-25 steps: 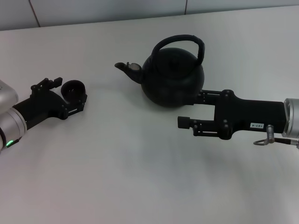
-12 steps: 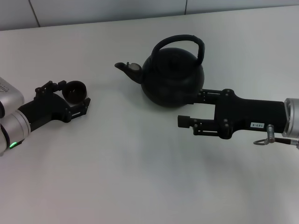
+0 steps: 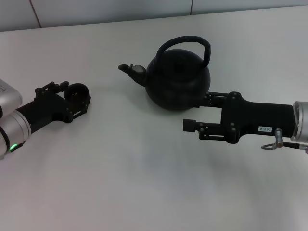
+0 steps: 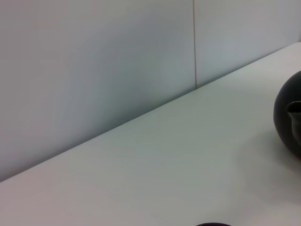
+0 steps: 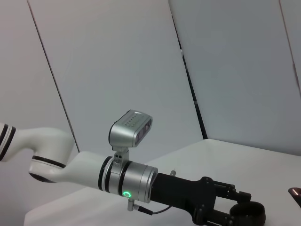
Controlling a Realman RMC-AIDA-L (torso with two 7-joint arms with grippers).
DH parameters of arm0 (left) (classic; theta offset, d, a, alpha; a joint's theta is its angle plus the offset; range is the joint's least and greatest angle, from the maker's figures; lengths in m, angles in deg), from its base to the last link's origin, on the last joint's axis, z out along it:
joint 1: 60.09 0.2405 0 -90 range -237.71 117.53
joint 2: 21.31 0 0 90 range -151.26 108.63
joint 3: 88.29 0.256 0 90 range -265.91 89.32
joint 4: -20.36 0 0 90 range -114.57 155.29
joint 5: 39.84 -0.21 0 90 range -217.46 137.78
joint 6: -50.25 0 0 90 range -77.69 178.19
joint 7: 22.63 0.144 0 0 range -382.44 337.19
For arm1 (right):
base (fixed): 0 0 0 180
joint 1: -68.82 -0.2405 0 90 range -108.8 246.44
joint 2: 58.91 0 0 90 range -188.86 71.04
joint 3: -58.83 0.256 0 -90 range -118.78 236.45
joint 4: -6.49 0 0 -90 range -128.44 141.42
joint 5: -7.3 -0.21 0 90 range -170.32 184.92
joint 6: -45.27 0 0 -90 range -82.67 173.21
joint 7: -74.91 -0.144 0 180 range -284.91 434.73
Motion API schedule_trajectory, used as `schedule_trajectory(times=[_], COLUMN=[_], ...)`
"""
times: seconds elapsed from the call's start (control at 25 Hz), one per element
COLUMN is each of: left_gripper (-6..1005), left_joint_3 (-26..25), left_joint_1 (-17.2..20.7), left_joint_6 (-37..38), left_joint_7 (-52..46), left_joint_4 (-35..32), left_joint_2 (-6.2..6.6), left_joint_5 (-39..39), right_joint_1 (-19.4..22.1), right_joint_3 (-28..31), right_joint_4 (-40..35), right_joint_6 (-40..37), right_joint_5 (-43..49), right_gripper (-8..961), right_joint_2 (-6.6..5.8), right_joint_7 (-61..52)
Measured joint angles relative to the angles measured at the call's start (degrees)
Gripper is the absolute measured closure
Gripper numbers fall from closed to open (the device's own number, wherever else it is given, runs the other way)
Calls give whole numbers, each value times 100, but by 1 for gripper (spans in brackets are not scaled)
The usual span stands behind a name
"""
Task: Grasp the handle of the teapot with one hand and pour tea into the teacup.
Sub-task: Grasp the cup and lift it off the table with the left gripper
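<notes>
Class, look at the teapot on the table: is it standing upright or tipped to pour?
Upright. The teapot sits flat on the table, handle arching over the top, spout level, not tilted toward the teacup.

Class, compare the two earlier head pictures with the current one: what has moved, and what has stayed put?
The left gripper, with the teacup between its fingers, has shifted slightly: toward the teapot half a second ago, now a little back. The cup has gone with it. The teapot, its handle and the open right gripper beside the pot have stayed as they were.
</notes>
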Motion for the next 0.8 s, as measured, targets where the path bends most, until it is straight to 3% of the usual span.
schedule_trajectory(times=[0.36,0.8], left_gripper=[316,310], left_joint_3=[23,698], left_joint_1=[-3,-49], left_joint_6=[2,71], left_joint_7=[30,-23], left_joint_4=[5,-209], left_joint_2=[0,0], left_joint_5=[9,147], right_joint_1=[0,17], right_joint_3=[2,2], right_joint_4=[0,0], right_joint_6=[0,0], right_joint_5=[0,0], right_gripper=[260,261], right_joint_2=[0,-1], right_joint_7=[0,0])
